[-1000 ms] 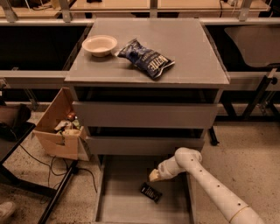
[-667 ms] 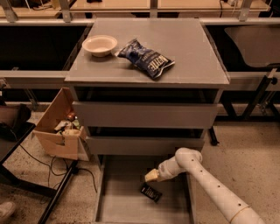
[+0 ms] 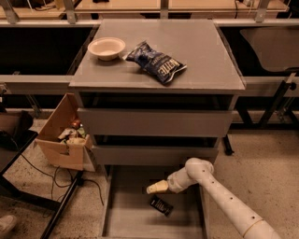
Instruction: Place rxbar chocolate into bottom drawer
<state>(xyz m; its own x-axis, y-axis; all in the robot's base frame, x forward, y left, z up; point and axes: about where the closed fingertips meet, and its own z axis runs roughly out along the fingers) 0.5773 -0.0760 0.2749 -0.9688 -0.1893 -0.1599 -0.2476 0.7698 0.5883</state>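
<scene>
Since rxbar chocolate (image 3: 161,205) lies flat in bottom drawer (image 3: 128,217), raise gripper (image 3: 157,187) just above it straight up; open-or-closed state, cannot tell.

Dim lab corner, warm yellowish light, nothing fancy

Speckled beige stone floor (image 3: 268,154) all round; boxy grey metal cabinet (image 3: 196,56) with a flat top sits in the middle; long pale wooden benches (image 3: 126,5) on grey rails run behind it, dark underneath; open brown cardboard box (image 3: 58,142) of odds and ends sits just left of the cabinet; thin black cable (image 3: 49,172) trails on the floor by a black metal stand leg (image 3: 63,209); the cream gripper (image 3: 156,188) hangs low at the cabinet's front.
</scene>
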